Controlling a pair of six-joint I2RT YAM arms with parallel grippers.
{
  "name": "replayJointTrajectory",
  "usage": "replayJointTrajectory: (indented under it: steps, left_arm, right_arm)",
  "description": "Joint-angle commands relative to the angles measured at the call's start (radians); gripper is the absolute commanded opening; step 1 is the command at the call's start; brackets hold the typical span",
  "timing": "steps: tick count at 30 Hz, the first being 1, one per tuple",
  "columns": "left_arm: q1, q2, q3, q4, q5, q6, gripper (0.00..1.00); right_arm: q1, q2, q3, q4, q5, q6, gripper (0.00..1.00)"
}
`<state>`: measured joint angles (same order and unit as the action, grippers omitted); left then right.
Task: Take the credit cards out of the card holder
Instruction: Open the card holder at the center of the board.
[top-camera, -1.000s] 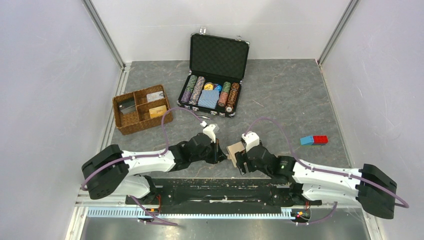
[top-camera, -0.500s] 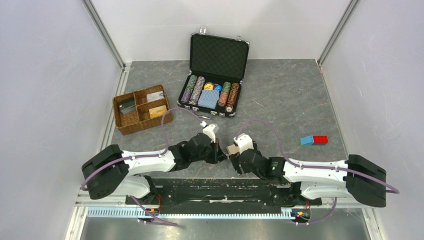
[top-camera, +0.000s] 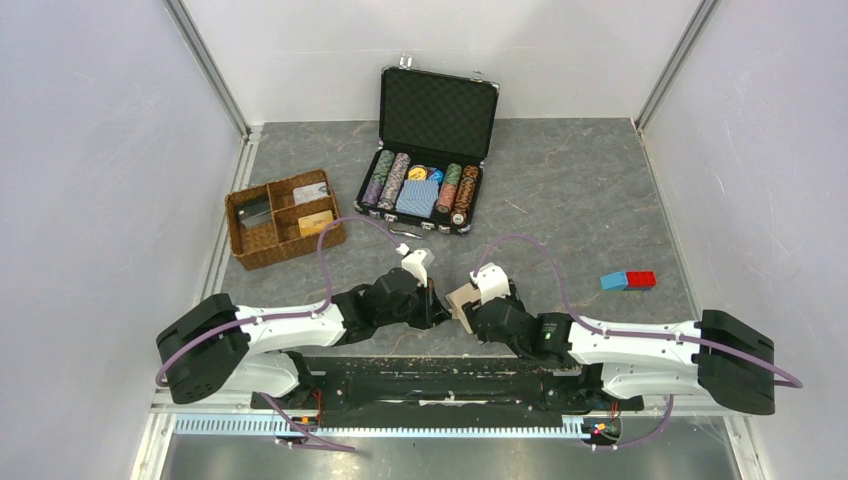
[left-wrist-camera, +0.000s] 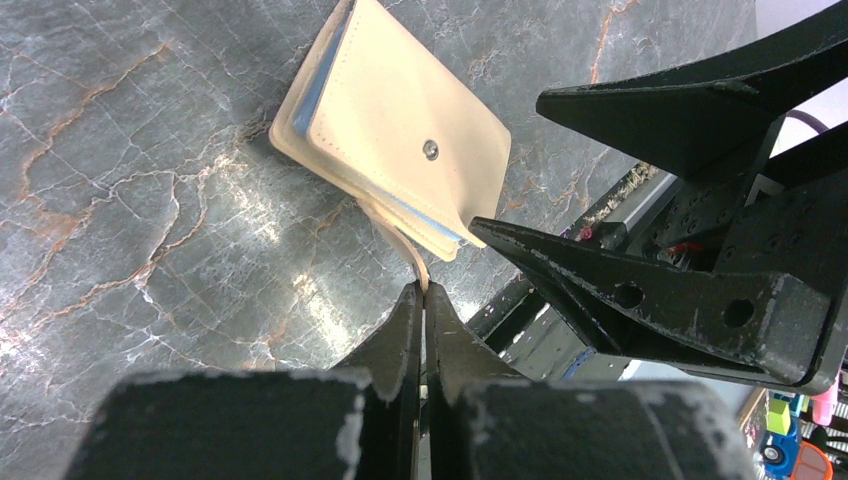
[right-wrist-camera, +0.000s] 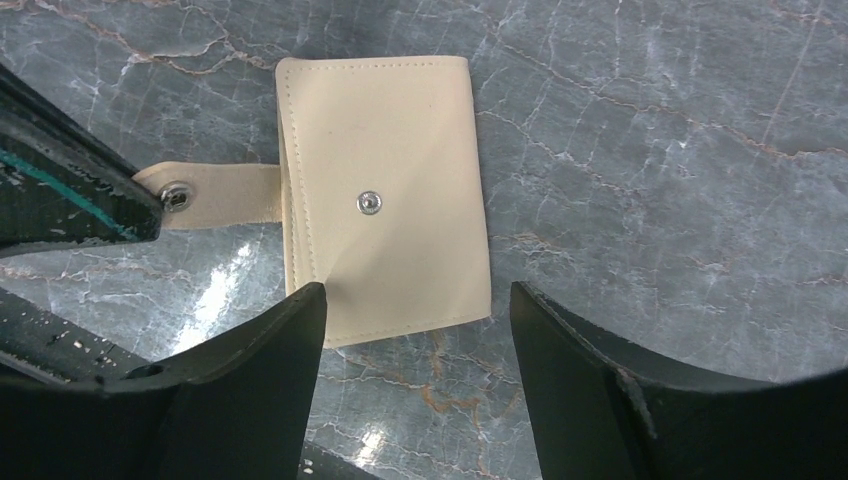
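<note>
Card holder (right-wrist-camera: 385, 200): folded shut, held up by its strap, between both grippers.
Strap tab (right-wrist-camera: 225, 195): unsnapped, pointing toward the left arm.
Left gripper (left-wrist-camera: 422, 290): pinching the strap tab.
Right gripper (right-wrist-camera: 418, 298): spread wide, straddling the holder's short edge.
Credit cards: none showing.
Surroundings: poker-chip case (top-camera: 425, 180) and wicker tray (top-camera: 285, 245) close together.

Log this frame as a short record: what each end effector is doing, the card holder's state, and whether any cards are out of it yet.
left end effector: shut on the strap tab
right end effector: open, one finger on either side of the card holder
card holder: folded, snap undone, strap sticking out sideways
cards in holder: none seen sticking out; only pale blue layers show at its edge
wicker tray: flat cards lie in its compartments
</note>
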<state>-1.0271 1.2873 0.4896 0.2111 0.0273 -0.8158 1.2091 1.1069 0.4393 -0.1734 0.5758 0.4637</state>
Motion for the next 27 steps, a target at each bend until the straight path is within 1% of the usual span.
replayJointTrajectory:
  steps: [1, 4, 7, 16, 18, 22, 23, 25, 27]
  left_arm:
    - [0.004, -0.023, -0.002, 0.011, -0.021, -0.021, 0.02]
    - [0.004, -0.017, 0.001, 0.011, -0.021, -0.020, 0.02]
    - [0.004, -0.014, -0.001, 0.012, -0.018, -0.020, 0.02]
    - [0.004, -0.021, -0.009, 0.010, -0.018, -0.023, 0.02]
    - [0.004, -0.022, -0.011, 0.009, -0.018, -0.023, 0.02]
    - [0.004, -0.026, -0.014, -0.020, -0.024, -0.019, 0.02]
    - [0.004, -0.027, -0.014, -0.035, -0.049, -0.017, 0.02]
    - [0.004, -0.029, -0.017, -0.058, -0.067, -0.013, 0.02]
    - [0.004, -0.034, -0.020, -0.065, -0.071, -0.011, 0.02]
  right_arm:
    - [0.006, -0.011, 0.028, 0.050, -0.042, 0.000, 0.71]
    - [0.009, -0.004, 0.013, 0.093, -0.075, -0.009, 0.75]
    - [0.007, 0.016, 0.012, 0.103, -0.069, -0.021, 0.78]
    - [0.007, 0.090, 0.011, 0.091, 0.021, -0.026, 0.78]
    - [0.007, 0.091, 0.006, 0.090, 0.027, -0.021, 0.72]
    - [0.007, 0.049, -0.007, 0.094, 0.023, -0.008, 0.55]
    - [0.008, 0.032, -0.011, 0.098, 0.026, -0.006, 0.52]
    - [0.008, 0.003, -0.017, 0.097, 0.036, 0.000, 0.48]
    - [0.007, -0.023, -0.017, 0.079, 0.062, 0.019, 0.47]
